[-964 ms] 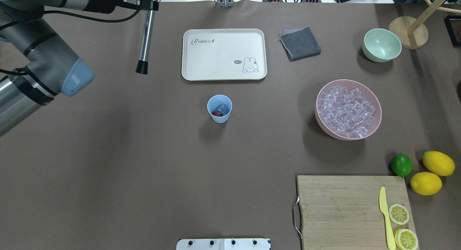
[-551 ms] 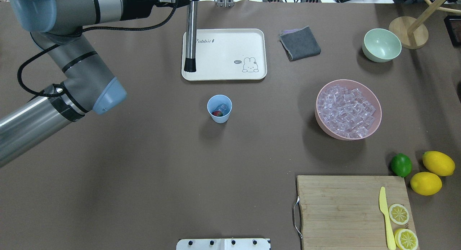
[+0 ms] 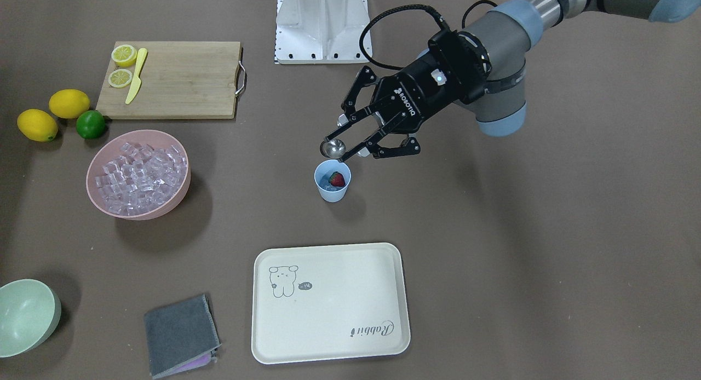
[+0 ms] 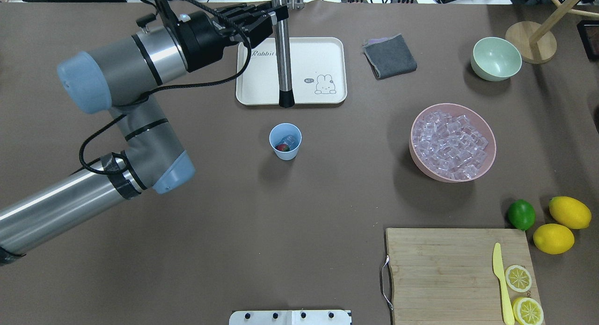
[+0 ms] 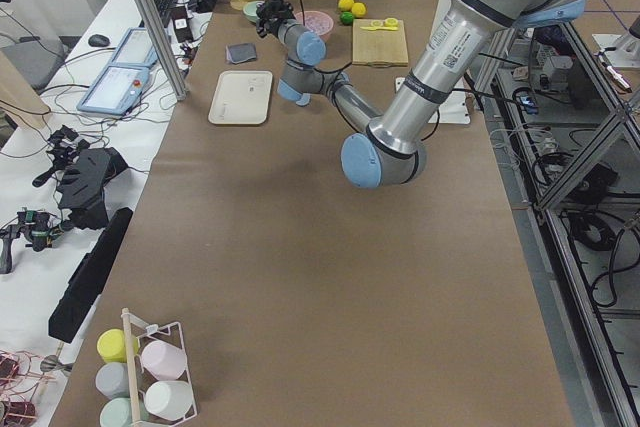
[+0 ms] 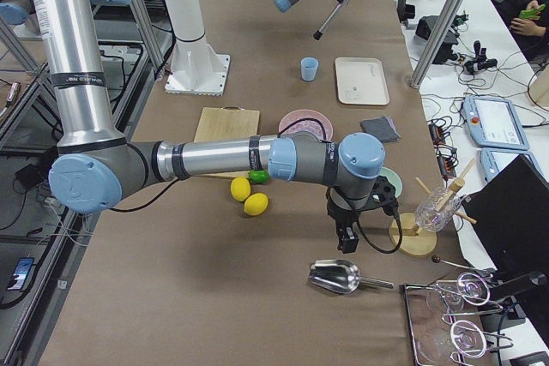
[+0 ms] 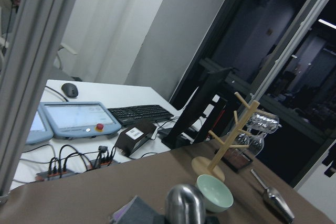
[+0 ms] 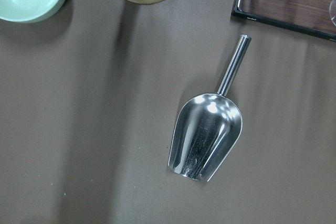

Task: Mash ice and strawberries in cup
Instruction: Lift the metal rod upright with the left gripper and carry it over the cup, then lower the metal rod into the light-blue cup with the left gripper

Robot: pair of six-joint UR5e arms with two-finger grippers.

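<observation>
Reaching in from the left, the robot's left arm (image 4: pixel 117 67) carries its left gripper (image 3: pixel 339 146) high over the middle of the table (image 4: pixel 234 222). It is clamped on the top end of a steel muddler (image 4: pixel 282 58), so the black tip hangs downward. I'd say it is gripped that high to leave the whole shaft free to go down into a narrow mouth.

Below stands the light blue cup (image 4: pixel 285 141), upright and on its own, with the strawberry (image 3: pixel 337 179) and a little ice (image 4: pixel 288 139) lying in its bottom (nothing looks crushed yet). The tip is well clear above the rim. From the front it seems nearly over the cup, though I can't swear to the exact line-up.

Past the cup lies the cream rabbit tray (image 4: pixel 323 58). Further right sits the pink bowl (image 4: pixel 440 177), heaped with more ice cubes, near enough for a refill.

At the table's far right end the right gripper (image 6: pixel 347 242) hangs above a metal scoop (image 8: pixel 206 135) lying flat — parked out of the way, it seems. Its jaws are wide apart.
</observation>
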